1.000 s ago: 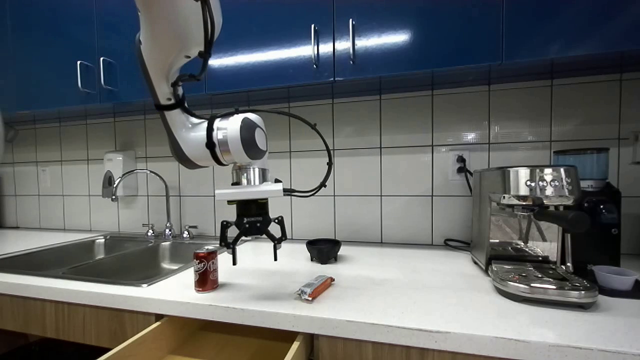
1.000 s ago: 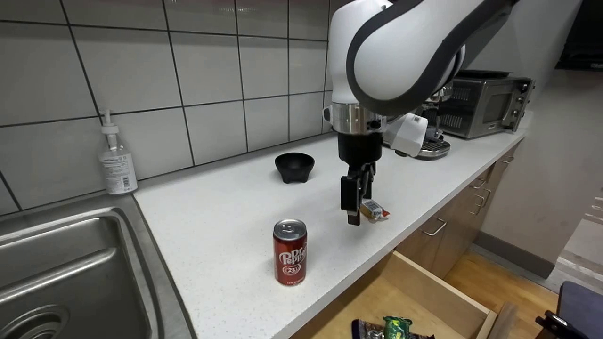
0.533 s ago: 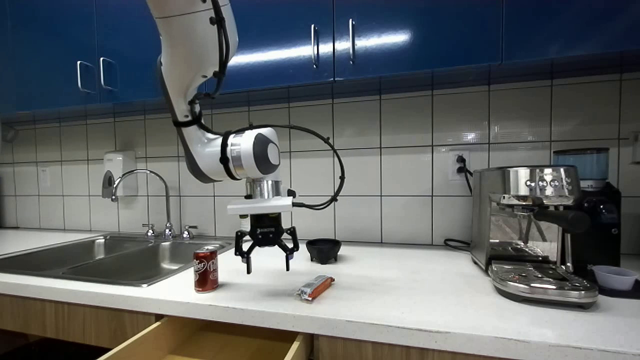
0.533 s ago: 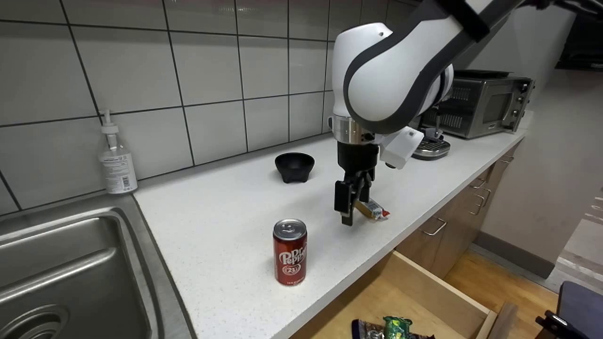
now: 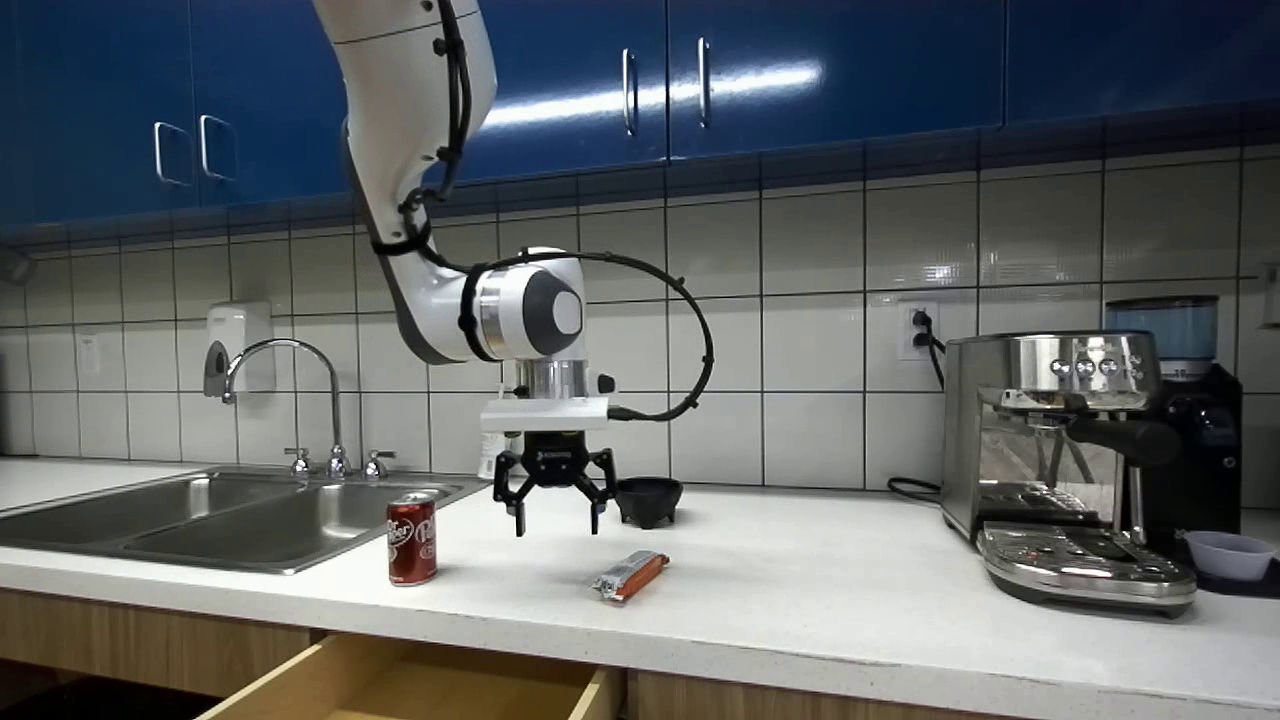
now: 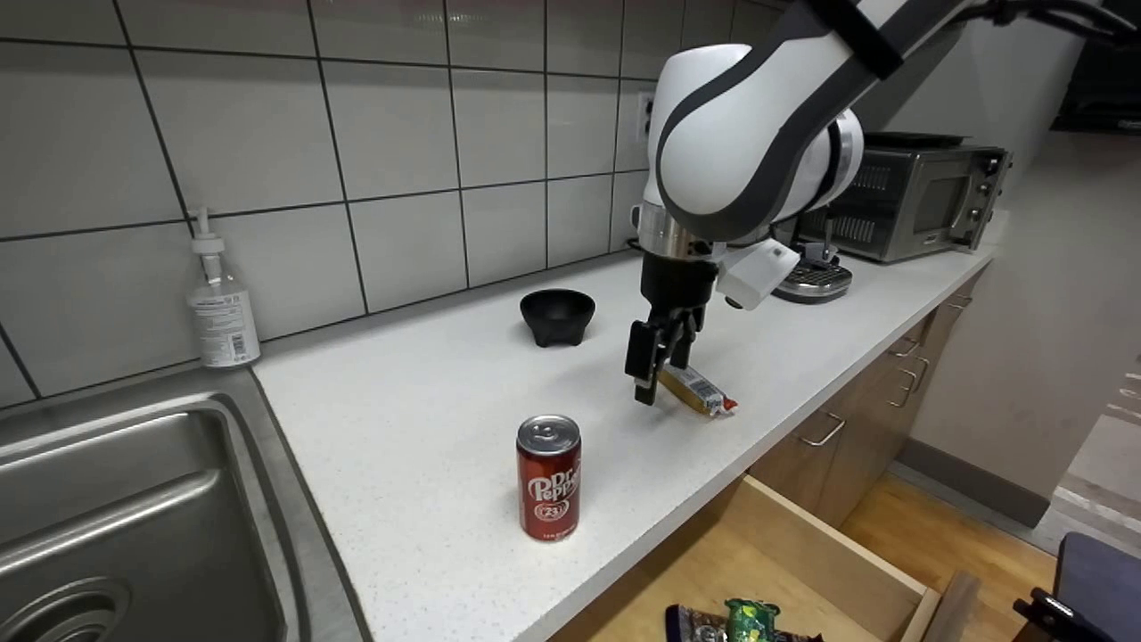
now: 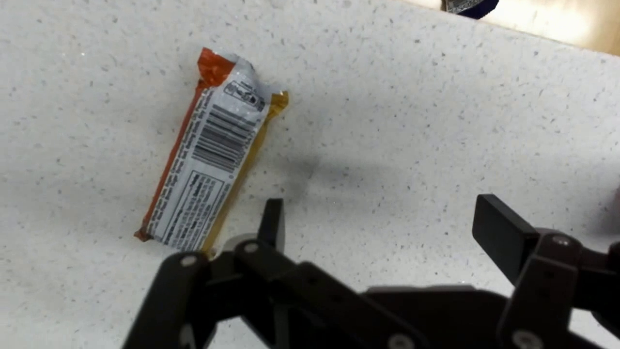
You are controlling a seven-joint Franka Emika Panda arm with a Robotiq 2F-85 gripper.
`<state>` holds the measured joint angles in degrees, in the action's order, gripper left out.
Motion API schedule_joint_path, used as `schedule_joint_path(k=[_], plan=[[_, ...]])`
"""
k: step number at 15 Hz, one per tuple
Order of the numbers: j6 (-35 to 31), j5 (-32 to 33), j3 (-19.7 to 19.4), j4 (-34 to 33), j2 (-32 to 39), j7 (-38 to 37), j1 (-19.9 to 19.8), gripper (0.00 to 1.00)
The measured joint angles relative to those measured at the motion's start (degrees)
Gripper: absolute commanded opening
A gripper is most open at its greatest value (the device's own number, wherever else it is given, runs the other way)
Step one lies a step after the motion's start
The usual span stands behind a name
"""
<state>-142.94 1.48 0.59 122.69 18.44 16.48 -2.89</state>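
Observation:
My gripper (image 5: 557,530) is open and empty above the white counter, with its fingers pointing down; it also shows in an exterior view (image 6: 661,382) and in the wrist view (image 7: 380,208). The nearest thing is a wrapped bar (image 7: 206,165) in orange, yellow and white, lying flat with its barcode up. It shows in both exterior views (image 5: 632,576) (image 6: 700,392). In the wrist view the bar lies left of the jaws, partly hidden by the left finger. A red soda can (image 5: 412,540) stands upright on the sink side of the gripper, also in an exterior view (image 6: 549,481).
A black footed bowl (image 6: 557,316) stands near the tiled wall behind the gripper. An open drawer (image 6: 802,535) below the counter holds several packets (image 6: 751,620). A sink (image 6: 267,499), a soap bottle (image 6: 223,321), a coffee machine (image 5: 1050,370) and an oven (image 6: 927,196) stand around.
My open gripper has moved away from the can and sink, along the counter and a little towards the wall. It came down slightly. The bar, can and bowl have not moved.

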Motion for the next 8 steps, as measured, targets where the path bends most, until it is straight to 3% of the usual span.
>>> schedule_joint_path(k=[8], plan=[[-3.3, -1.0, 0.0, -0.1, 0.9, 5.6, -3.6, 1.00]])
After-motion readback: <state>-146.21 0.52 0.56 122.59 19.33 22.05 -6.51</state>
